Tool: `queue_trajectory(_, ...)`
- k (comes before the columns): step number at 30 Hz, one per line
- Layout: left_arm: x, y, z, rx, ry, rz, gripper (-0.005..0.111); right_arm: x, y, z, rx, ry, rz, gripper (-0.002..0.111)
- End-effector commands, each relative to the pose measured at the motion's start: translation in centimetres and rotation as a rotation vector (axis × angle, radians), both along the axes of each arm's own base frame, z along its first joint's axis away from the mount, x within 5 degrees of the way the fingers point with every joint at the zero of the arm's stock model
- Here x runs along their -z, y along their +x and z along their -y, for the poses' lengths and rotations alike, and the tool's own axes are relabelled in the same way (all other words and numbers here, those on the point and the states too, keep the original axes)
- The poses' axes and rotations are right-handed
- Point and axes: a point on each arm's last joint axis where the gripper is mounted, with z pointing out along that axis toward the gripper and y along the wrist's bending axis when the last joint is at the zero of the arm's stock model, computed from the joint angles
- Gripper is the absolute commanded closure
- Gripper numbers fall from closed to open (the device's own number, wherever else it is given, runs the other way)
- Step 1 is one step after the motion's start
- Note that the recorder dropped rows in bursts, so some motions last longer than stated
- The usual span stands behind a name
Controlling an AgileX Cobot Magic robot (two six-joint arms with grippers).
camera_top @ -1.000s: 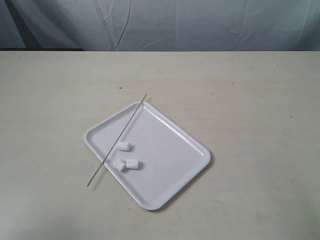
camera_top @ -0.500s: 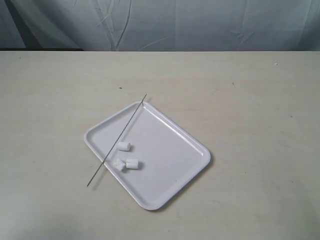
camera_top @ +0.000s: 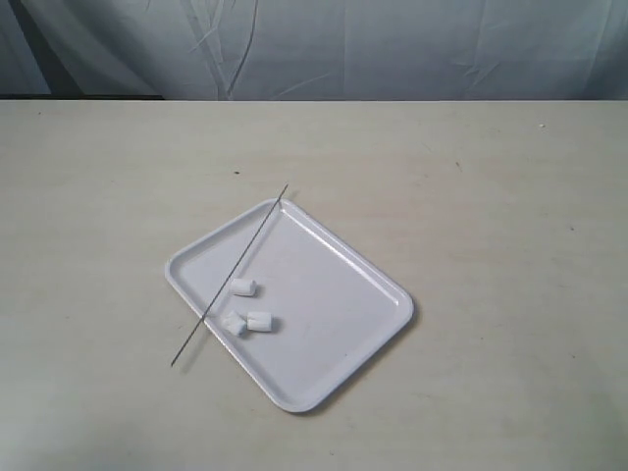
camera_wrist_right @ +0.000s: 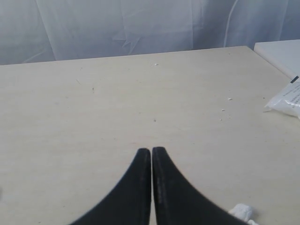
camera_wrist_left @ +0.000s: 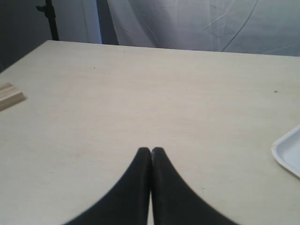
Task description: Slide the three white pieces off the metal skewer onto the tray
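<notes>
The white tray point(camera_top: 334, 294) lies at an angle in the middle of the table. Three white pieces rest loose on its near left part: one point(camera_top: 243, 287) alone, two more point(camera_top: 259, 321) point(camera_top: 234, 324) side by side. The thin metal skewer point(camera_top: 231, 275) lies bare across the tray's left rim, both ends past it, touching none of the pieces. Neither arm shows in the exterior view. My left gripper point(camera_wrist_left: 151, 150) is shut and empty over bare table, a corner of the tray point(camera_wrist_left: 288, 152) off to one side. My right gripper point(camera_wrist_right: 151, 150) is shut and empty too.
A wooden block point(camera_wrist_left: 9, 95) lies at the table edge in the left wrist view. In the right wrist view a clear plastic bag point(camera_wrist_right: 287, 99) and a white scrap point(camera_wrist_right: 241, 212) lie on the table. Grey cloth point(camera_top: 314, 49) hangs behind the table.
</notes>
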Motion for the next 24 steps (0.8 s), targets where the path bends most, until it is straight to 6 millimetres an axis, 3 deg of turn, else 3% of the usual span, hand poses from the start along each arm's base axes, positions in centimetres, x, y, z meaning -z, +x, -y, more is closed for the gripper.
queue_trajectory(1, -0.07, -0.01, -0.16, 0.0, 0.063, 0.011, 0.107, 0.04, -0.01, 0.0, 0.002, 0.001, 0.004, 0.107)
queue_trajectory(24, -0.12, -0.02, -0.28, -0.002, 0.104, 0.011, 0.107, 0.04, -0.01, 0.0, 0.002, 0.001, 0.004, 0.107)
